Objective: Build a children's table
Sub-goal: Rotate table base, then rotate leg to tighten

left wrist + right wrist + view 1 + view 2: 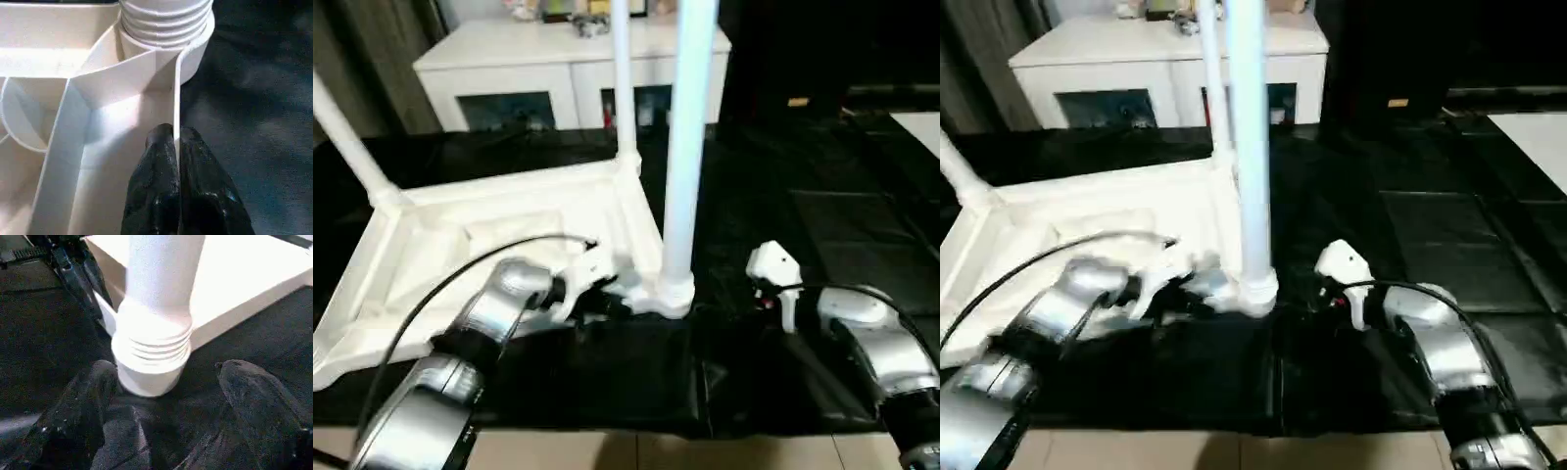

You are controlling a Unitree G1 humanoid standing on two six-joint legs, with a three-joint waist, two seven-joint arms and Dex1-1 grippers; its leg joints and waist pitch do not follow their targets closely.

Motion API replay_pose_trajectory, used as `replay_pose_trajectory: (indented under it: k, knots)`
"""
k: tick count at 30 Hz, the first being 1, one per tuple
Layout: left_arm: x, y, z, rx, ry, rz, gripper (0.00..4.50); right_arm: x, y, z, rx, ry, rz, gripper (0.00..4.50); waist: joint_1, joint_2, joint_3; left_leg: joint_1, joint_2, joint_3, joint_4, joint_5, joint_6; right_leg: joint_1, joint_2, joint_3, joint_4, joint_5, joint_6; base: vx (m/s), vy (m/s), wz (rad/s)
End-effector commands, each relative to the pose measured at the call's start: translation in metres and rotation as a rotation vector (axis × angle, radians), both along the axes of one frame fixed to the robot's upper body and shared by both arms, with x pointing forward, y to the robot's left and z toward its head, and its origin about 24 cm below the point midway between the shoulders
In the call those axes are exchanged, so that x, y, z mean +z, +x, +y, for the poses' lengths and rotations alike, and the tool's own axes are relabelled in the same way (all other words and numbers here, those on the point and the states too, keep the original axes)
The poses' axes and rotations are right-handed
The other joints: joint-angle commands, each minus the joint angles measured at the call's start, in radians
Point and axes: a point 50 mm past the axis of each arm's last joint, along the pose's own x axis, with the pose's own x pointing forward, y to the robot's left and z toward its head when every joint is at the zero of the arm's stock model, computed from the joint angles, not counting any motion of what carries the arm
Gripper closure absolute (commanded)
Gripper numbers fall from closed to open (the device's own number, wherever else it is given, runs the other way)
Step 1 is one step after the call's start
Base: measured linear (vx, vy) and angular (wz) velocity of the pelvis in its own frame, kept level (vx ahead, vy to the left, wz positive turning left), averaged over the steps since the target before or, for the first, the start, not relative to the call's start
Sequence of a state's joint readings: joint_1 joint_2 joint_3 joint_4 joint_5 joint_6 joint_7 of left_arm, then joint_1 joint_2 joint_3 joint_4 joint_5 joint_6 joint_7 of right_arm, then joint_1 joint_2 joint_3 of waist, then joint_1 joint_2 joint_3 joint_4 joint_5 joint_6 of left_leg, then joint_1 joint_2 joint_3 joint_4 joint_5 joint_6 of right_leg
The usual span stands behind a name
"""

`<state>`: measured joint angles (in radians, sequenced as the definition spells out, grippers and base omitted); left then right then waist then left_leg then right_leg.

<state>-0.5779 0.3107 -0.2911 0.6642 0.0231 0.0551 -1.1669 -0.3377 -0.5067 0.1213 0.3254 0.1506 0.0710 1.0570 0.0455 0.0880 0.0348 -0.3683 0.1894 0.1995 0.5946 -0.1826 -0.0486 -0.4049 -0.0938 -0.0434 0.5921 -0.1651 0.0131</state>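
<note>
While the left tool point(173, 147) pinches the table point(509, 220) rim, the right tool point(166, 382) gapes before its leg point(159, 293).

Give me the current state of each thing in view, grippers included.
table top: upside down on the black mat, ribs up.
near leg: upright in its corner socket, threads still showing.
far leg: upright in its socket.
left leg: socketed, leaning.
left gripper: shut on the table top's side wall.
right gripper: open by the near leg's base.

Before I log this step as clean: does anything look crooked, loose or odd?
One thing: the near leg shows bare threads above its corner socket, so it does not look fully screwed into the table top.
</note>
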Motion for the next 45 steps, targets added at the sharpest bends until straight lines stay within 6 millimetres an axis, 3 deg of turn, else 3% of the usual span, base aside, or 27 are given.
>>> replay_pose_trajectory:
  k: [1,2,4,5,6,9,12,15,18,22,35,42,45]
  knots:
    - [-0.009,-0.016,-0.009,0.015,-0.137,0.067,4.5,0.007,0.0,0.001,0.015,0.024,-0.023,0.69,0.007,-0.032,-0.059,0.002,0.037,-0.019,-0.07,-0.25,0.096,0.045,-0.046,0.024,-0.07,-0.275,-0.25,0.0,0.0,0.0]
    - [-0.01,-0.021,-0.01,0.025,-0.159,0.072,4.5,0.008,0.0,0.002,0.009,0.035,-0.025,0.69,0.007,-0.032,-0.056,0.0,0.036,-0.017,-0.07,-0.237,0.104,0.044,-0.044,0.023,-0.071,-0.263,-0.252,0.0,0.0,0.0]
    - [-0.011,-0.026,-0.012,0.042,-0.188,0.076,4.5,0.009,0.001,0.003,0.003,0.057,-0.027,0.69,0.007,-0.048,-0.054,-0.002,0.033,-0.014,-0.069,-0.236,0.11,0.044,-0.044,0.023,-0.074,-0.319,-0.229,0.0,0.0,0.0]
    - [-0.011,-0.027,-0.012,0.043,-0.189,0.076,4.5,0.009,0.002,0.003,0.003,0.059,-0.027,0.69,0.007,-0.042,-0.052,-0.004,0.033,-0.017,-0.072,-0.236,0.106,0.044,-0.047,0.023,-0.077,-0.358,-0.213,0.0,0.0,0.0]
    - [-0.011,-0.028,-0.013,0.045,-0.193,0.077,4.5,0.01,0.002,0.004,0.003,0.066,-0.027,0.69,0.005,-0.048,-0.052,-0.003,0.033,-0.016,-0.072,-0.239,0.104,0.042,-0.046,0.023,-0.079,-0.375,-0.204,0.0,0.0,0.0]
    - [-0.011,-0.031,-0.013,0.051,-0.191,0.074,4.5,0.01,0.002,0.005,0.014,0.063,-0.031,0.69,-0.002,-0.046,-0.048,-0.001,0.032,-0.018,-0.075,-0.266,0.092,0.036,-0.043,0.024,-0.085,-0.438,-0.18,0.0,0.0,0.0]
    - [-0.01,-0.031,-0.011,0.057,-0.161,0.063,4.5,0.01,0.0,0.01,0.065,0.045,-0.028,0.69,-0.003,-0.052,-0.047,0.001,0.033,-0.02,-0.077,-0.278,0.087,0.034,-0.045,0.027,-0.086,-0.452,-0.169,0.0,0.0,0.0]
    - [-0.009,-0.03,-0.01,0.05,-0.122,0.047,4.5,0.01,0.0,0.012,0.091,0.029,-0.03,0.69,-0.004,-0.05,-0.047,0.001,0.033,-0.019,-0.078,-0.277,0.085,0.032,-0.043,0.028,-0.086,-0.44,-0.169,0.0,0.0,0.0]
    - [-0.01,-0.029,-0.007,0.034,-0.063,0.02,4.5,0.013,0.002,0.018,0.094,0.071,-0.02,0.35,-0.002,-0.049,-0.05,0.002,0.034,-0.018,-0.076,-0.256,0.088,0.034,-0.042,0.029,-0.079,-0.374,-0.189,0.0,0.0,0.0]
    - [-0.007,-0.027,-0.009,0.028,-0.057,0.016,4.5,0.012,0.003,0.025,0.102,0.086,-0.018,0.06,0.001,-0.05,-0.049,0.004,0.035,-0.017,-0.077,-0.264,0.083,0.033,-0.043,0.03,-0.079,-0.357,-0.201,0.0,0.0,0.0]
    - [-0.002,-0.022,-0.005,0.028,-0.044,0.007,4.5,0.004,0.011,0.033,0.123,0.034,0.003,0.06,0.004,-0.054,-0.047,0.003,0.034,-0.017,-0.078,-0.269,0.069,0.035,-0.043,0.03,-0.077,-0.354,-0.209,0.0,0.0,0.0]
    - [-0.002,-0.021,-0.002,0.031,-0.03,0.008,4.5,0.002,0.012,0.033,0.145,0.011,0.015,0.83,0.005,-0.057,-0.046,0.004,0.034,-0.017,-0.078,-0.277,0.064,0.035,-0.045,0.03,-0.078,-0.377,-0.202,0.0,0.0,0.0]
    - [-0.002,-0.021,0.0,0.031,-0.022,0.009,4.5,0.002,0.014,0.032,0.146,0.007,0.018,0.96,0.004,-0.061,-0.046,0.004,0.034,-0.017,-0.078,-0.275,0.065,0.035,-0.044,0.03,-0.078,-0.376,-0.203,0.0,0.0,0.0]
